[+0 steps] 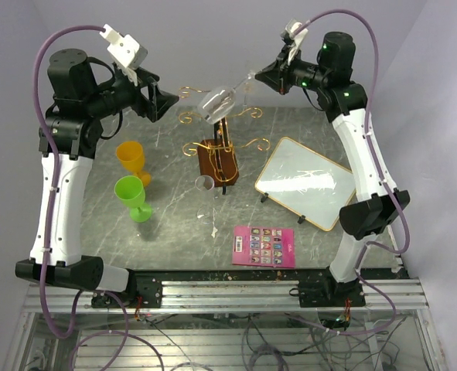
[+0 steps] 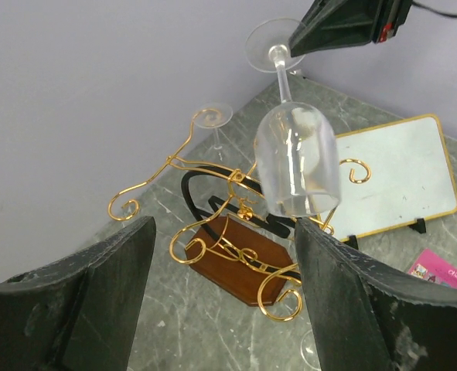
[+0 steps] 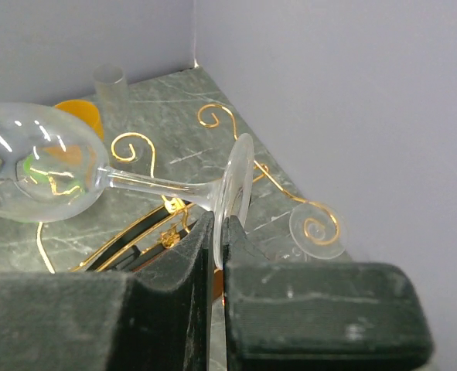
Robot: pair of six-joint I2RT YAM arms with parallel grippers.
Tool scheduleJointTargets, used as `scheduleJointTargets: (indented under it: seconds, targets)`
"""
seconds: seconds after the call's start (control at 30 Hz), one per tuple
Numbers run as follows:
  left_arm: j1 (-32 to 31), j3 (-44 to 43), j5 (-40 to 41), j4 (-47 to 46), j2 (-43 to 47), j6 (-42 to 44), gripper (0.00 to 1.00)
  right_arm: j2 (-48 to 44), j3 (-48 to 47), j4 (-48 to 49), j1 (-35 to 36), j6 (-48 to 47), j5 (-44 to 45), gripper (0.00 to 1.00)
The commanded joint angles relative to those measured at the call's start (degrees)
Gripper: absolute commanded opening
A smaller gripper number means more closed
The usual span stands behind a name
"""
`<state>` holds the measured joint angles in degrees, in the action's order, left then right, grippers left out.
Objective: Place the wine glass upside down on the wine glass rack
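Right pincer (image 3: 216, 232) clamped on the foot rim of the wine glass (image 1: 219, 103). Glass is airborne, tilted bowl-down, above the upper arms of the wine glass rack (image 1: 219, 154), not hung yet. Left pincer (image 2: 224, 232) wide open, empty, beside the rack over the worktop (image 1: 174, 224).

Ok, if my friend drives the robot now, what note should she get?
The left end effector is open and empty, raised beside the rack.
The right end effector is shut on the foot of the glass, which hangs tilted, bowl lower, above the rack.
Done: glass lifted and turned mostly over.
Left: hang it on a rack arm, then let go.
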<state>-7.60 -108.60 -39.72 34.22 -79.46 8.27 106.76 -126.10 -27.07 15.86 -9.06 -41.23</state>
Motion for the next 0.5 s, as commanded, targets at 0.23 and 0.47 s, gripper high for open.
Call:
scheduleJointTargets:
  seconds: [0.23, 0.47]
  targets:
    - [-2.9, -5.5, -5.9, 7.9, -3.4, 7.6, 0.81, -6.2, -6.3, -17.3, 0.0, -26.4, -15.5, 0.00]
    - [-11.6, -8.6, -6.5, 14.6, -6.8, 17.8, 0.80, -7.9, -5.6, -31.1, 1.7, -42.5, -24.0, 0.00]
